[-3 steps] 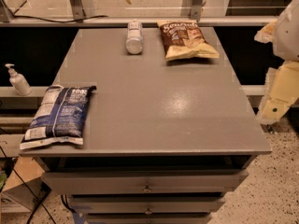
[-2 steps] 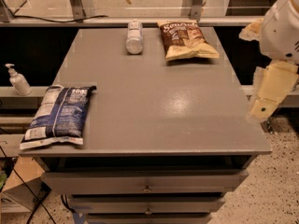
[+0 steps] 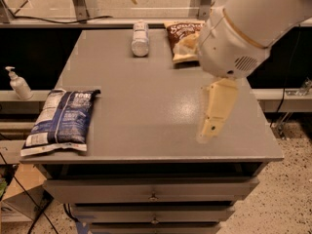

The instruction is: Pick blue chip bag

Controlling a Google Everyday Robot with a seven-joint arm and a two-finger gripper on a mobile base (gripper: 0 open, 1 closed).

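So the whole thing comes down to one sideways gap. The gripper [image 3: 214, 112] hangs over the right-hand part of the grey cabinet top [image 3: 146, 106], pointing down and a bit toward the front edge. The blue chip bag [image 3: 61, 121] is well apart from it, straight across to the left side of the view.

In depth they look roughly level, so I'd guess the reach is mostly a lateral sweep across bare tabletop, not a push forward or back. From the gripper the bag sits at the far left front corner, flat on its back. Its outer edge is right at the table's side edge.

The bag's long axis runs front to back, leaning slightly so the far crimped end tips toward the gripper's side. My guess is a grab across the short width would suit best — meaning the gripper closing along the left-right line.

The gripper is fully open.

Behind the gripper, further back, there's a brown chip bag [image 3: 184, 40], with a bottle [image 3: 140, 38] lying on its side back and to the left of it — neither is in the path.
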